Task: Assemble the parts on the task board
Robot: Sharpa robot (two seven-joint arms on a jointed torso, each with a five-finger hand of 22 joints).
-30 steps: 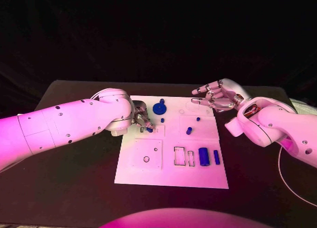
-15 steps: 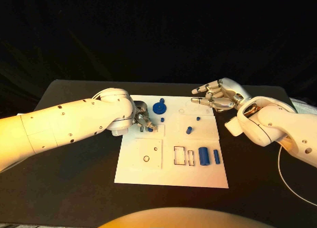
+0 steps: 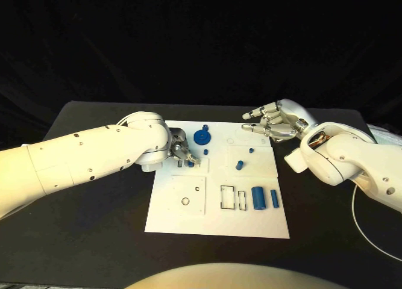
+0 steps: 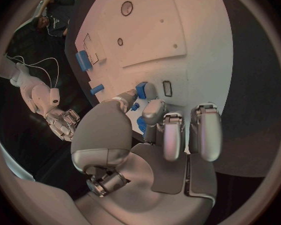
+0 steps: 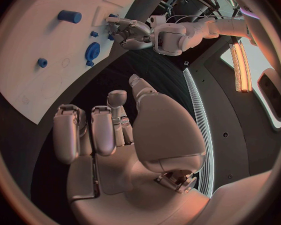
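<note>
**Left robot hand pinches a blue part on the board**

Nothing on the board has shifted since the earlier frames, and both arms stay where they were; the fingers of the left robot hand (image 3: 182,153) sit at the same height over the same spot.

Landmark: the flat white rectangular task board (image 3: 179,223), lying in the middle of the black counter (image 3: 88,241).

Nearest the robot, at the board's right side, a large blue plastic cylinder (image 3: 258,198) lies flat, with a slimmer blue plastic bar (image 3: 275,198) just beside it and empty rectangular slots next to them. Toward the board's middle a short blue peg (image 3: 240,165) stands.

At the board's left edge, the left robot hand has its thumb and a finger closed on a small blue plastic piece (image 4: 141,89); the piece is at the board surface, and whether it is seated there cannot be told. The remaining fingers (image 4: 205,130) are curled down beside it.

Farther back, a round blue plastic gear (image 3: 202,137) sits on the board.

Beyond the board's far right corner, the right robot hand (image 3: 275,123) hovers with its fingers apart and loosely bent, holding nothing.
</note>
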